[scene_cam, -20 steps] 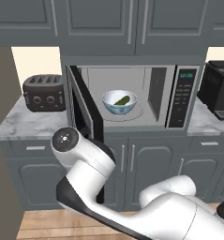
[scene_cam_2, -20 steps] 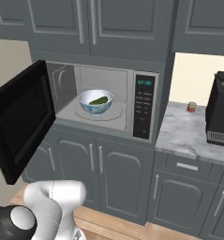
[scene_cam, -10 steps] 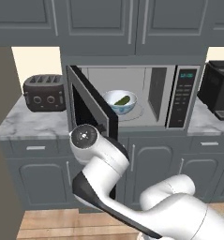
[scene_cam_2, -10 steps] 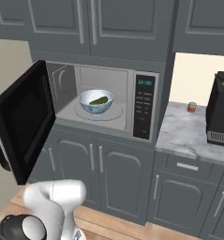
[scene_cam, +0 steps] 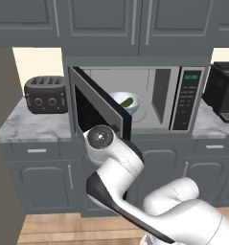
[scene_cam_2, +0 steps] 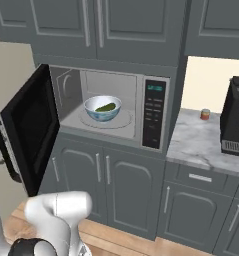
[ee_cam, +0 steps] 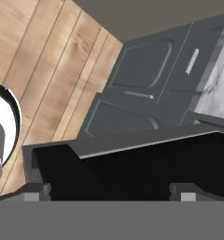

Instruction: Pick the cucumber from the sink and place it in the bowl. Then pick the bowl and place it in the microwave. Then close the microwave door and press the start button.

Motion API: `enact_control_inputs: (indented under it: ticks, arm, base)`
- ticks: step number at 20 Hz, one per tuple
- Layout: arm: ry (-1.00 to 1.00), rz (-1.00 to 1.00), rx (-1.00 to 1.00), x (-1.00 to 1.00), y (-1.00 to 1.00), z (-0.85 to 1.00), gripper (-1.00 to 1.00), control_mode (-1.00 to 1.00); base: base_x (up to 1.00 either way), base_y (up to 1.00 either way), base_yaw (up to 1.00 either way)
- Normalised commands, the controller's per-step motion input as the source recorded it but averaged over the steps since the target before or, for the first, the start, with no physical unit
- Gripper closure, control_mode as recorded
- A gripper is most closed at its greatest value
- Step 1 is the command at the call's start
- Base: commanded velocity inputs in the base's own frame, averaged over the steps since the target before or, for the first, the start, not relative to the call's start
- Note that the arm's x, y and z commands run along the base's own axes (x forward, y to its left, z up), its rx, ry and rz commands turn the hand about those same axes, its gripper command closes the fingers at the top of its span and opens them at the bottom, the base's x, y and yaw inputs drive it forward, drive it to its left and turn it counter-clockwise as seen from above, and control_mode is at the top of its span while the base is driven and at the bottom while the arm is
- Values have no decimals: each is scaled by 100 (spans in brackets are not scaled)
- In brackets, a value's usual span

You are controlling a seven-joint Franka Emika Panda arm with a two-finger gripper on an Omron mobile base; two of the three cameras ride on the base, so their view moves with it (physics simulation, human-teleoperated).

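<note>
Black glass fills the microwave door [scene_cam_2: 30, 132], which stands swung out at about nine o'clock from the cavity, its dark bar handle near the free edge. Inside the microwave [scene_cam: 149, 98] the bowl [scene_cam_2: 102, 108] sits on the round tray — white, blue-patterned outside, pale within — and the cucumber [scene_cam_2: 106, 107], short and dark green, lies across it. So the loading looks done, and the step in hand, as I judge it, is closing the door.

From the hand view, the tool [ee_cam: 111, 190] sits against the door's dark slab, its two fingertips [ee_cam: 34, 192] spread wide with the door's edge between and beyond them; they are apart, clamped on nothing that I can see.

To do this well, the push should land on the outer face near the free edge, far from the hinge, and follow the door's arc toward three o'clock rather than driving straight in. A steady sweep should seat it flush — a jolt could rattle the bowl. Afterwards the start button waits on the control panel [scene_cam_2: 153, 114], at three o'clock from the cavity.
</note>
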Motion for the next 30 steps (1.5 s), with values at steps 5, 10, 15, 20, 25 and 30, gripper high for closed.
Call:
enact_control_inputs:
  ticks: [5,10,15,20,25,30]
  arm:
    - [-3,0,0,60,-58,0,-100,-100]
    - [-1,0,0,71,-51,0,-100,-100]
    - [-3,0,0,74,-47,0,-100,-100]
    - [-6,0,0,71,-44,0,-100,-100]
    - [-9,0,0,71,-41,0,-100,-100]
    - [-13,0,-1,78,-44,0,-100,-100]
  base:
    - [0,0,0]
    - [0,0,0]
    - [0,0,0]
    - [0,0,0]
    - [0,0,0]
    - [0,0,0]
